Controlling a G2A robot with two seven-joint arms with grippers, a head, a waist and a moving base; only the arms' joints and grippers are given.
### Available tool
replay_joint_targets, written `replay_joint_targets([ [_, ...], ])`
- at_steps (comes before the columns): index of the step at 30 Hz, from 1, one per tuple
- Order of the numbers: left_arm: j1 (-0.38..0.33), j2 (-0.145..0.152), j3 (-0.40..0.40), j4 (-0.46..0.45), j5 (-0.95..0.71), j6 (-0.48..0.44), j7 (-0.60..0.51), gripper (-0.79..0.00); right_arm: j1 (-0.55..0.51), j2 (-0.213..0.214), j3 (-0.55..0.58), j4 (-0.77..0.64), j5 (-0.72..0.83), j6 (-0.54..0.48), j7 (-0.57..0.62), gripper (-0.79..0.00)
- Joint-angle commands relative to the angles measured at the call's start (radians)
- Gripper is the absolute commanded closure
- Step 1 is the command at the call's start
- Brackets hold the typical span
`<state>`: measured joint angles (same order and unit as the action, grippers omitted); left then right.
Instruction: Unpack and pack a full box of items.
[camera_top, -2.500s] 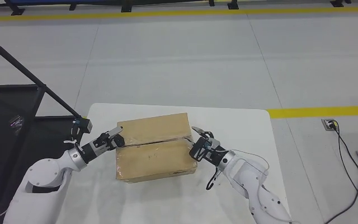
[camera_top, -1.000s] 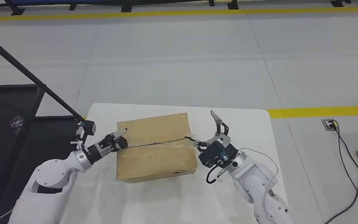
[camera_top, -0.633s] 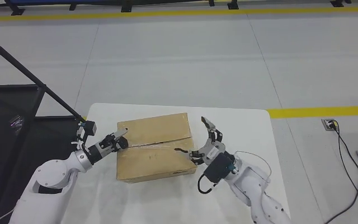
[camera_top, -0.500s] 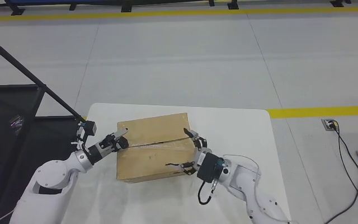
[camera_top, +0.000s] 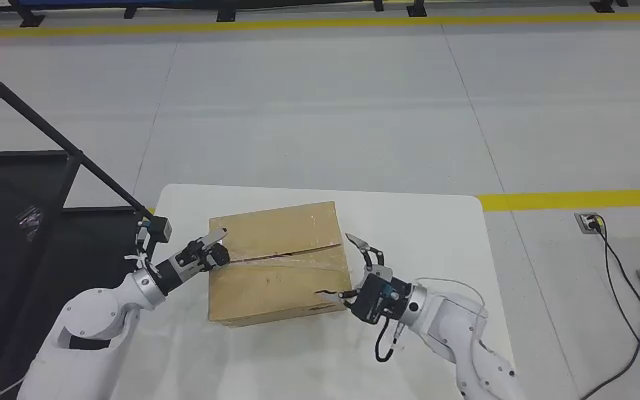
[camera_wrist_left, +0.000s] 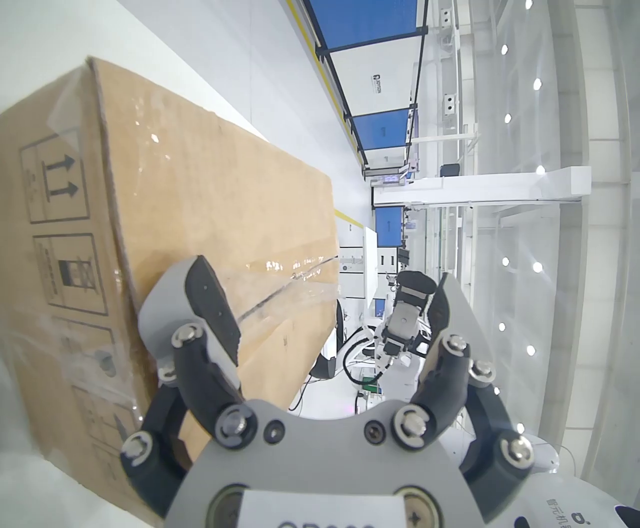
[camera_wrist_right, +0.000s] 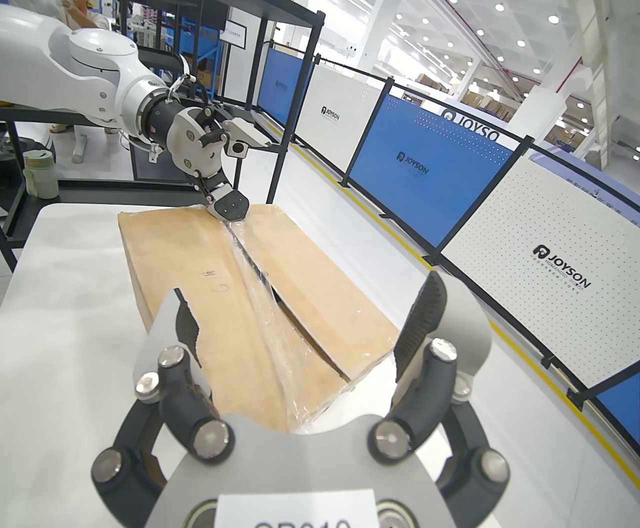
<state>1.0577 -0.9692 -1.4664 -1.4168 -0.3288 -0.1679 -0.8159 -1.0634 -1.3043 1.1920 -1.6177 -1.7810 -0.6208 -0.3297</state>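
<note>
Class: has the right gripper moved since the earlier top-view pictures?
Yes. The right gripper reached in over the right end of the cardboard box, and has now drawn back a little.

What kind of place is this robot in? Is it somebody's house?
Not a house. It looks like a big factory or workshop hall: there are yellow lines painted on the floor, blue and white divider panels, and rows of ceiling lights high overhead.

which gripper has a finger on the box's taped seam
The left gripper: one finger pad rests on the box at the taped seam; the right gripper hangs open at the opposite end.
</note>
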Motion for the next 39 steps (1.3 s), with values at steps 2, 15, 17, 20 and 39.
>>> replay_joint_targets([
  [2, 0.001, 0.0, 0.002, -0.003, 0.003, 0.004, -0.001, -0.785, 0.0, 0.0, 0.0, 0.0, 0.0, 0.0, 0.0, -0.785],
  [15, 0.001, -0.001, 0.002, -0.003, -0.002, -0.001, 0.003, -0.785, -0.02, -0.002, -0.047, -0.056, -0.175, 0.165, 0.314, -0.785],
  [17, 0.001, -0.001, 0.002, -0.002, -0.002, -0.002, 0.003, -0.785, -0.02, -0.002, -0.047, -0.056, -0.175, 0.165, 0.314, -0.785],
  [20, 0.001, -0.001, 0.002, -0.002, -0.002, -0.002, 0.003, -0.785, -0.02, -0.002, -0.047, -0.056, -0.175, 0.165, 0.314, -0.785],
  [39, 0.002, -0.003, 0.003, -0.009, -0.007, -0.001, 0.006, -0.785, 0.011, -0.006, -0.09, -0.085, -0.199, 0.087, 0.511, -0.357],
])
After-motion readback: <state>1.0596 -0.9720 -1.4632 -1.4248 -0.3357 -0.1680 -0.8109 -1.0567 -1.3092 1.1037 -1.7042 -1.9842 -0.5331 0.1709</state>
